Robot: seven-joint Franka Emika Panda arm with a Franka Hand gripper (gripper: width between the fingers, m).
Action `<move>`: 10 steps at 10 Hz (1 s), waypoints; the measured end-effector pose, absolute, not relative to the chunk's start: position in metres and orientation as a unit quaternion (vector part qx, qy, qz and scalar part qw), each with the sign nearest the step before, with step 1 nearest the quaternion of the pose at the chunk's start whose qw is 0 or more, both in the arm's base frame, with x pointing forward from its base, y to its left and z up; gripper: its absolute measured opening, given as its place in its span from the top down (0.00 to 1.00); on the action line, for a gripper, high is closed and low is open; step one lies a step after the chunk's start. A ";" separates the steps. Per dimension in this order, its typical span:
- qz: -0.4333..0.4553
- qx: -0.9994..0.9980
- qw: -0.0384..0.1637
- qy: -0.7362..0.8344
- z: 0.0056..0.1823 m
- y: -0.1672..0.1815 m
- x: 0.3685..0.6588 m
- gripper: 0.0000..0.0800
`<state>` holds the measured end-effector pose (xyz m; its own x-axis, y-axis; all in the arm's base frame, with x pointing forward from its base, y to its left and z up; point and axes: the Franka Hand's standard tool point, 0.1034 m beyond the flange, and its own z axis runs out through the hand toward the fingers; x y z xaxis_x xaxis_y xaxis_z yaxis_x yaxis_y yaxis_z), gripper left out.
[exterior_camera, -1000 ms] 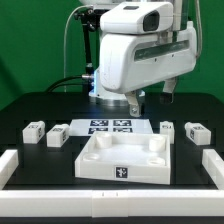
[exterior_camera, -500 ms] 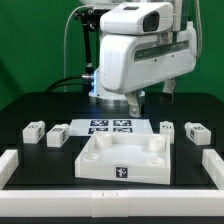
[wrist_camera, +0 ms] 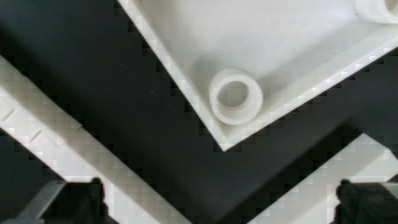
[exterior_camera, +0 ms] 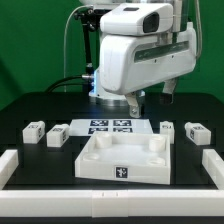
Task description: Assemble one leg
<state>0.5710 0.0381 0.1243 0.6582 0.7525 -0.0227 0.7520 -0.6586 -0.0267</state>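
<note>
Legs: four small, stubby white plastic blocks lying loose on the black table (exterior_camera: 60,105), in a rough row about midway between its front and back edges.
- Outer left leg (exterior_camera: 35,131): nearest the exterior view's left edge, with dark tag marks on its facing side.
- Inner left leg (exterior_camera: 58,133): just beside it and apart from it, toward the centre.
- Inner right leg (exterior_camera: 167,128): a black-and-white tag on its face.
- Outer right leg (exterior_camera: 195,131): nearest the exterior view's right edge.

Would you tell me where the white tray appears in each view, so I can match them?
Exterior view: the tray sits low in the centre, in front of the marker board.
Wrist view: one tray corner with a round socket reaches the middle.
Shared landmark: the black table around it.
</note>
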 end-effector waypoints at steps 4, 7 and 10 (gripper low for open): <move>0.026 -0.823 0.013 -0.567 0.106 0.008 0.535 0.19; 0.028 -0.824 0.014 -0.566 0.104 0.006 0.532 0.19; 0.026 -0.811 0.023 -0.584 0.093 -0.004 0.517 0.19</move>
